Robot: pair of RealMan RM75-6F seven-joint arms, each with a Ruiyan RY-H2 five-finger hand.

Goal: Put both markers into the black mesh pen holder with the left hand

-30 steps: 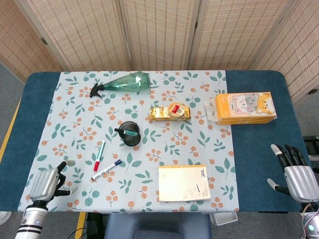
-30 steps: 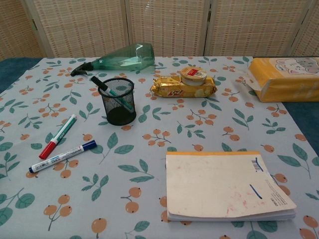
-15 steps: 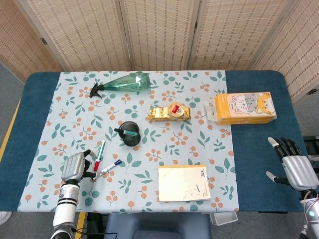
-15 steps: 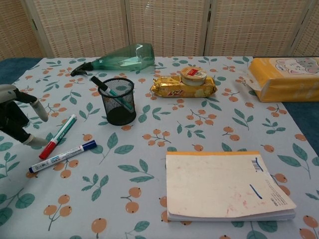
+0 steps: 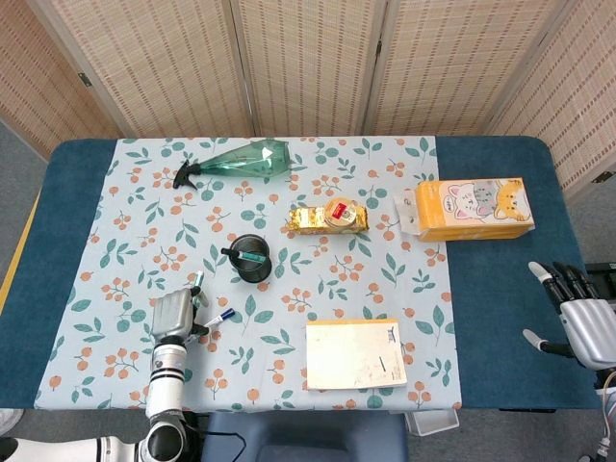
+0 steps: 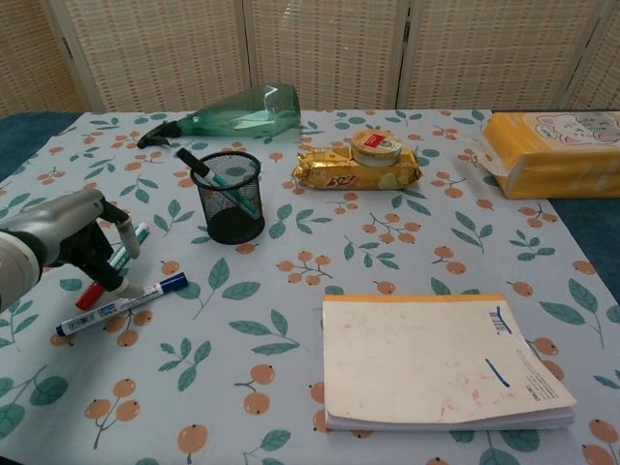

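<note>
Two markers lie left of the black mesh pen holder (image 5: 250, 257) (image 6: 230, 199), which has a pen in it. The red-capped marker (image 6: 94, 291) with a green body is mostly hidden under my left hand in the head view; only its green end (image 5: 197, 279) shows. The blue-capped marker (image 6: 121, 303) (image 5: 221, 316) lies just in front of it. My left hand (image 5: 173, 314) (image 6: 77, 242) hangs over the red-capped marker, fingers (image 6: 123, 235) apart and pointing down either side of it, holding nothing. My right hand (image 5: 580, 322) stays open at the table's right edge.
A green spray bottle (image 5: 241, 161) lies at the back. A gold snack pack (image 5: 327, 218) with a round tub on it sits right of the holder. A yellow tissue box (image 5: 472, 208) is far right. A notepad (image 5: 356, 353) lies near the front edge.
My left hand has moved from the table's front left corner rightward onto the cloth and now covers the red-capped marker. The right hand has drifted slightly forward.
</note>
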